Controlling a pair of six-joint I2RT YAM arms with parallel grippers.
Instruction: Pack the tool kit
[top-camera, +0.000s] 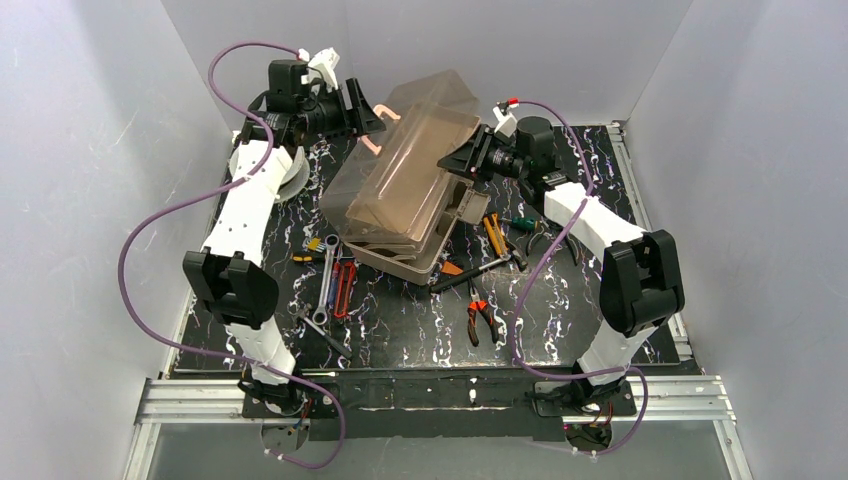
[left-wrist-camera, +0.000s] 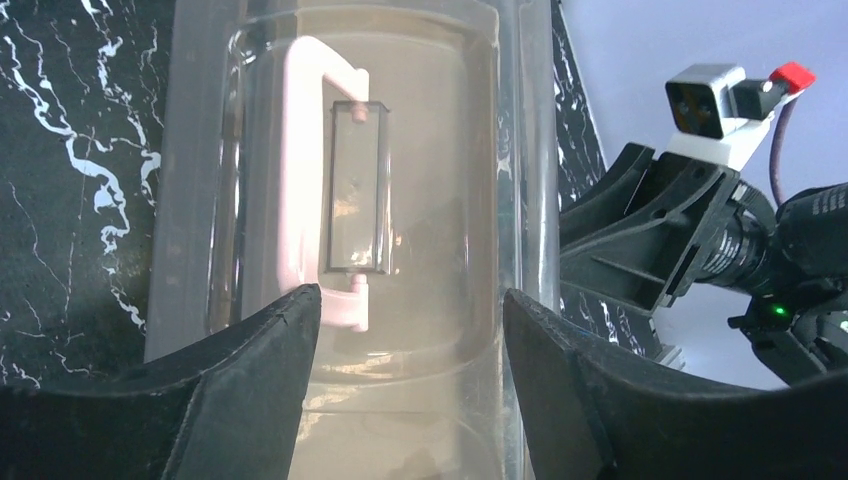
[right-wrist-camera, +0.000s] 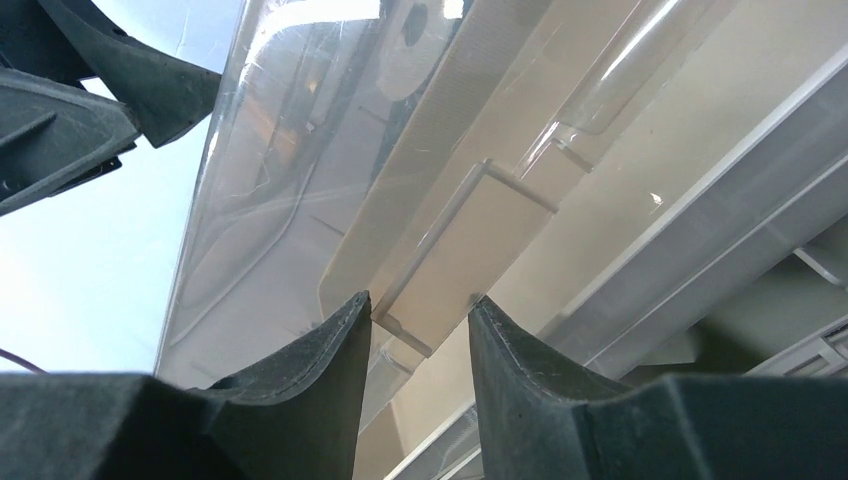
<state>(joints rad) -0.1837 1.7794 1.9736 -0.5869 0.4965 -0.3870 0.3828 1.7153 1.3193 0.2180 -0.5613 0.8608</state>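
Nearest, in front of the toolbox, orange pliers (top-camera: 480, 320) and wrenches (top-camera: 325, 278) lie loose on the bench. The toolbox (top-camera: 400, 262) sits mid-bench toward the far edge, its lid (top-camera: 410, 170) tilted up, with the left gripper (top-camera: 362, 108) by the pink handle (top-camera: 388, 112) and the right gripper (top-camera: 462, 155) at the lid's right end. The step looks like opening the box; next, swing the lid clear without dragging the base. Left wrist: fingers (left-wrist-camera: 250, 390) spread wide, short of the lid, gripping nothing. Right wrist: fingers close together flanking a cream tab (right-wrist-camera: 470, 240); I cannot tell whether they pinch it. The trays are partly visible under the lid.

Lab enclosure, white walls (top-camera: 90, 150), aluminium rail frame (top-camera: 680, 395), black marbled tabletop (top-camera: 400, 335)
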